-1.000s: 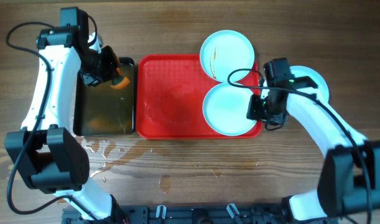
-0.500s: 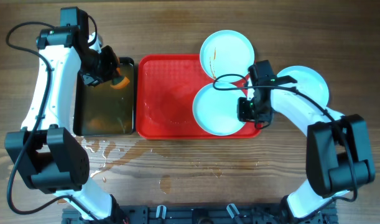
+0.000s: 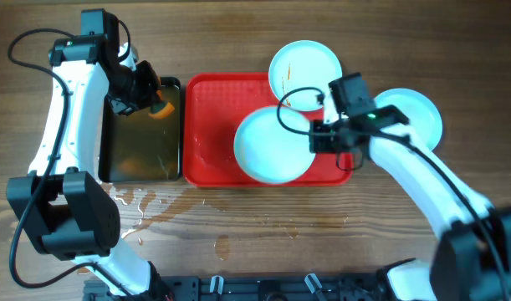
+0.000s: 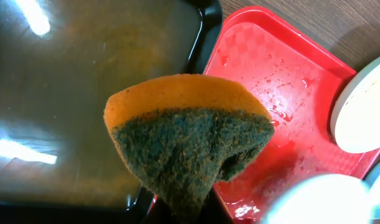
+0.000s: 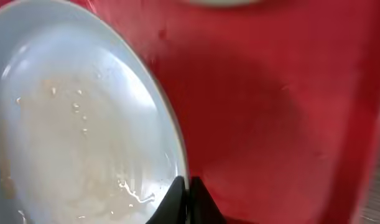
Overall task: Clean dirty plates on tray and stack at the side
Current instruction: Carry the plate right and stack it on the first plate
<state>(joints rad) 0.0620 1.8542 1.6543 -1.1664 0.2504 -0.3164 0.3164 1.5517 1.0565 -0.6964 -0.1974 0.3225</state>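
Over the middle of the red tray [image 3: 209, 109], the right gripper [image 3: 315, 140] is closed on only the rim of a wet plate [image 3: 268, 146], which may slip out; the left gripper [image 3: 150, 100] clamps a sponge [image 4: 183, 137] beside the tray.

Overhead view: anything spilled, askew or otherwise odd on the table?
Water is puddled on the wooden table, on the robot's side of the black tray of brownish water. The smeared mint-blue round plate at the back lies half over the far rim of the red rectangular plastic tray.
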